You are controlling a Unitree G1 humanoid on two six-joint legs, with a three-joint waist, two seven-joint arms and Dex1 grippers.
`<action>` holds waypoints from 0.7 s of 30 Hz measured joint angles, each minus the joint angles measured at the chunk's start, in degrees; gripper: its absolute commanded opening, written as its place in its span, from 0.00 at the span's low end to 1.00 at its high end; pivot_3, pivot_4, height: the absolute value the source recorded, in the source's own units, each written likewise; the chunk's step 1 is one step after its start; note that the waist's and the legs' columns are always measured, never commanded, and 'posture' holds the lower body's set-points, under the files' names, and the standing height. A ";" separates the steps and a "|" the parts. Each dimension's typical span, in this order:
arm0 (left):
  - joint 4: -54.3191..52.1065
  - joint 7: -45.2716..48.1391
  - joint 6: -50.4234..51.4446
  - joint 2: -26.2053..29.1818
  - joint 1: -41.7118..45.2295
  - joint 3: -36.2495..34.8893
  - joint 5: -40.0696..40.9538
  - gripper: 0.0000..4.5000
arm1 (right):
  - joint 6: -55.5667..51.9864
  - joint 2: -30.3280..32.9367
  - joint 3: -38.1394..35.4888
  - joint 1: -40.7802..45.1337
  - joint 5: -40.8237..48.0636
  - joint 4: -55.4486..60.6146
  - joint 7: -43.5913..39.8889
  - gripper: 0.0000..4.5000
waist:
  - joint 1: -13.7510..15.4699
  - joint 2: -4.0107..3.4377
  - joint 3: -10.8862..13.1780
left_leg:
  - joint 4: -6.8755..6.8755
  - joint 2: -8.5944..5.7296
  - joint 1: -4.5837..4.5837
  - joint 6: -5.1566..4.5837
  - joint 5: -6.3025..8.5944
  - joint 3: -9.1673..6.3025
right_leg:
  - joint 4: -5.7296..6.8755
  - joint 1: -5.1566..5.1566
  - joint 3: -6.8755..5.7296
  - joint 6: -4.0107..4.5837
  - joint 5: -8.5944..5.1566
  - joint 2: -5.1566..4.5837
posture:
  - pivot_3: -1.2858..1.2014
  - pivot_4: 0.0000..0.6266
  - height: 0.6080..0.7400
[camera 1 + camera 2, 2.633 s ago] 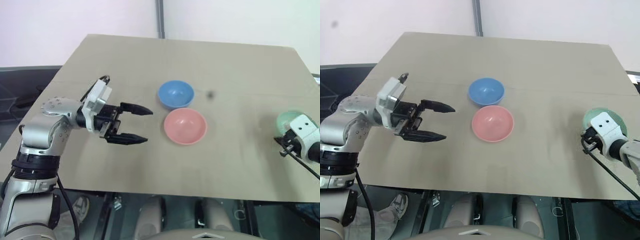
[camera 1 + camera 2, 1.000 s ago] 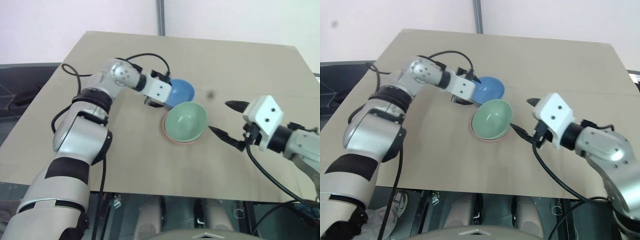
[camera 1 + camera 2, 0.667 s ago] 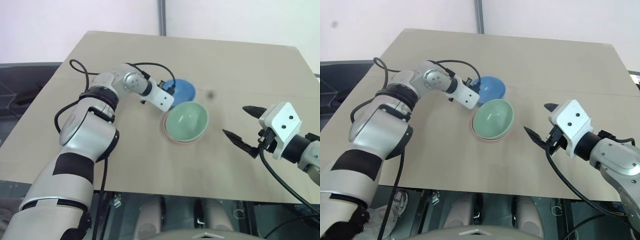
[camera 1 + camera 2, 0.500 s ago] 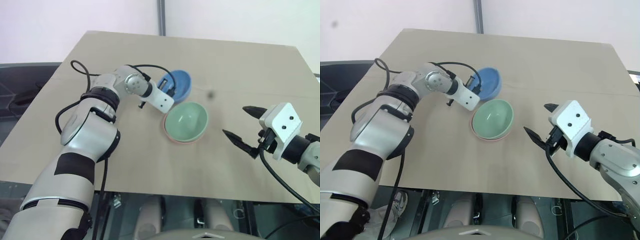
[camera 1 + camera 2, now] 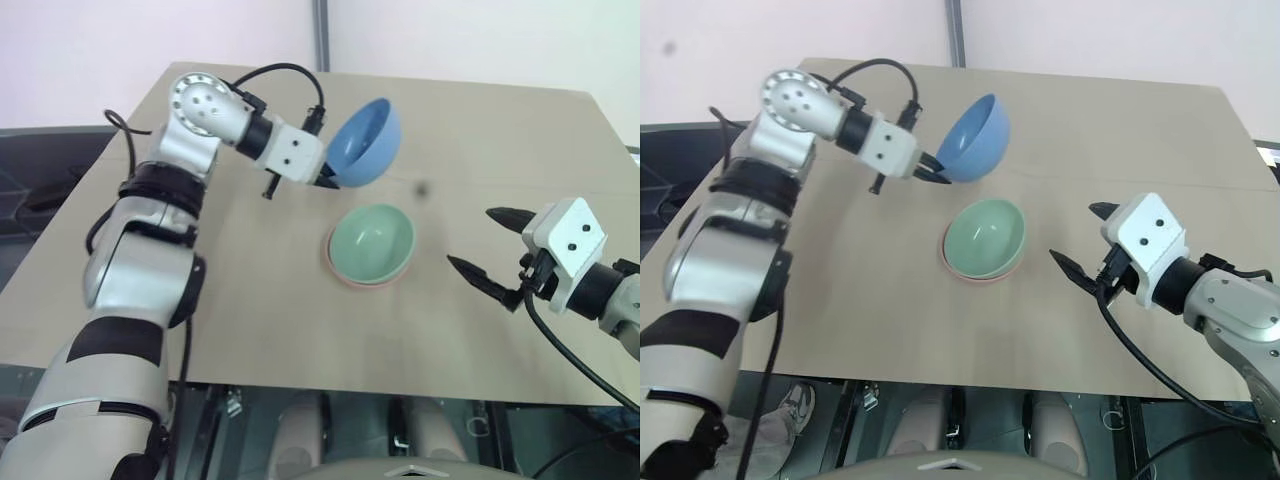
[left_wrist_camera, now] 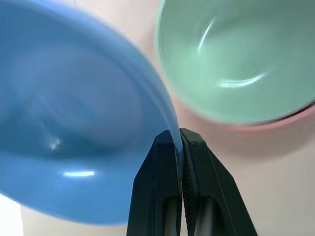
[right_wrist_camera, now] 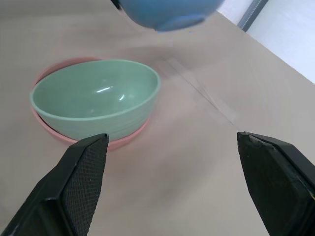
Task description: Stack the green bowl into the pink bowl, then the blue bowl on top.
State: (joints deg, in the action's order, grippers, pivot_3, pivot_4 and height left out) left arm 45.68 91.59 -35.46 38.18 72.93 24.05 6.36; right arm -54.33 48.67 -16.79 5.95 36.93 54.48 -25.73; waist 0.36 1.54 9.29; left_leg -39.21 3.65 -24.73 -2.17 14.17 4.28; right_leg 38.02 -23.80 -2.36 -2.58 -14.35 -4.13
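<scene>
**Blue bowl up in the air, last step of the stack**

Above the table, at about eleven o'clock from the nested pair, the blue bowl (image 5: 362,142) hangs tilted on its side, clear of the tabletop (image 5: 250,290). It looks like light, stiff, smooth plastic, so a thin pinch on the rim is enough to carry it, though the slick wall could let it swing or slip between narrow fingers. The rim is the sensible place to hold it, and that is where it is held.

The left gripper (image 6: 178,142) has its two black fingers pressed together on the bowl's edge, one inside and one outside.

The green bowl (image 5: 372,242) already sits inside the pink bowl (image 7: 118,141), whose rim peeks out underneath, near the middle of the table.

At about three o'clock from the pair, the right gripper (image 5: 490,246) hovers with fingers spread wide apart, holding nothing and touching nothing.
</scene>
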 measured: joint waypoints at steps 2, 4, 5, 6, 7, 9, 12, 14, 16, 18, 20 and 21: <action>-10.86 0.68 4.63 3.45 -4.93 3.93 6.14 0.01 | 0.79 0.32 0.01 -0.08 -0.39 -0.86 -0.27 1.00 | 0.00 0.00 0.00 | -0.02 0.00 0.03 0.00 0.00 -0.01 | 0.05 0.01 0.00 0.00 0.00 0.00 | 0.52 0.24 1.00; -15.17 0.68 6.33 3.94 -7.13 6.39 8.30 0.01 | 0.88 0.43 0.01 -0.08 -0.56 -1.13 -0.35 1.00 | 0.40 0.00 0.00 | -0.11 0.00 0.00 0.00 0.00 -0.04 | 0.09 0.02 -0.08 0.00 0.00 0.01 | 0.52 0.24 1.00; -15.60 0.68 6.42 3.94 -7.37 6.69 8.57 0.01 | 0.90 0.43 0.01 -0.08 -0.56 -1.13 -0.37 1.00 | 0.52 0.00 0.00 | -0.13 -0.01 0.00 0.00 0.00 -0.03 | 0.09 0.03 -0.10 0.00 0.00 0.01 | 0.52 0.24 1.00; -18.29 0.68 6.93 5.07 -8.26 8.38 9.79 0.01 | 0.96 0.52 0.00 -0.32 -0.59 -1.09 -0.45 1.00 | 0.50 0.00 0.00 | -0.15 -0.02 0.02 -0.01 0.00 0.00 | 0.08 0.09 -0.09 0.00 0.00 0.04 | 0.52 0.24 1.00; -18.71 0.68 7.05 5.17 -8.33 8.59 10.05 0.01 | 0.96 0.53 0.00 -0.50 -0.64 -1.10 -0.45 1.00 | 0.50 0.00 0.00 | -0.15 -0.02 0.02 -0.01 0.00 -0.01 | 0.08 0.09 -0.08 0.00 0.00 0.03 | 0.52 0.24 1.00; -20.40 0.68 7.62 5.31 -8.33 10.41 11.32 0.16 | 0.95 0.53 -0.03 -0.69 -0.66 -1.08 -0.38 1.00 | 0.52 0.00 0.00 | -0.15 -0.04 0.02 -0.01 0.00 -0.02 | 0.07 0.11 -0.09 0.00 0.00 0.03 | 0.52 0.24 1.00; -20.30 0.68 7.20 4.12 -8.31 12.31 11.38 0.43 | 0.87 0.52 -0.38 -1.60 -0.69 -0.67 -0.11 1.00 | 0.51 0.00 0.00 | -0.15 -0.05 0.01 -0.01 0.00 0.00 | 0.06 0.11 -0.09 -0.01 0.00 0.04 | 0.52 0.24 1.00; -20.25 0.68 7.10 3.19 -8.27 12.43 11.41 0.62 | 0.80 0.52 -1.22 -2.65 -0.65 -0.05 -0.04 1.00 | 0.50 0.00 0.00 | -0.15 -0.05 -0.01 -0.01 0.00 0.00 | 0.04 0.11 -0.10 -0.01 0.00 0.04 | 0.52 0.24 1.00; -20.24 0.68 7.10 3.05 -8.15 12.42 11.41 0.80 | 0.78 0.52 -2.04 -3.17 -0.65 0.56 0.07 1.00 | 0.48 0.00 0.00 | -0.15 -0.05 0.00 -0.01 0.00 -0.01 | 0.04 0.11 -0.09 -0.01 0.00 0.05 | 0.52 0.24 1.00; -20.25 0.68 7.38 2.71 -8.08 12.06 11.35 0.97 | 0.79 0.48 -2.39 -3.83 -0.65 0.83 0.25 1.00 | 0.43 0.00 0.00 | -0.14 -0.05 0.02 -0.01 0.00 0.00 | 0.04 0.11 -0.07 -0.01 0.00 0.05 | 0.52 0.24 1.00; -20.42 0.68 9.21 2.68 -8.08 11.16 11.43 0.99 | 0.79 0.37 -2.39 -4.43 -0.65 0.83 0.35 1.00 | 0.42 0.00 0.00 | -0.14 -0.05 0.02 -0.01 0.00 -0.01 | 0.05 0.11 -0.08 -0.01 0.00 0.05 | 0.52 0.24 1.00; -20.86 0.68 11.91 2.86 -8.09 10.21 11.95 0.99 | 0.81 0.31 -2.39 -4.49 -0.65 0.82 0.35 1.00 | 0.40 0.00 0.00 | -0.15 -0.05 0.01 -0.01 0.00 -0.02 | 0.06 0.10 -0.08 -0.01 0.00 0.06 | 0.52 0.24 1.00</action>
State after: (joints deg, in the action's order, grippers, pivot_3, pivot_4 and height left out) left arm 24.82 92.27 -23.55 41.03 64.84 34.26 18.31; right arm -53.53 48.98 -19.18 1.45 36.28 55.30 -25.37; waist 0.76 1.53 9.29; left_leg -39.36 3.60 -24.71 -2.18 14.17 4.26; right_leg 38.07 -23.70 -2.44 -2.59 -14.35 -4.08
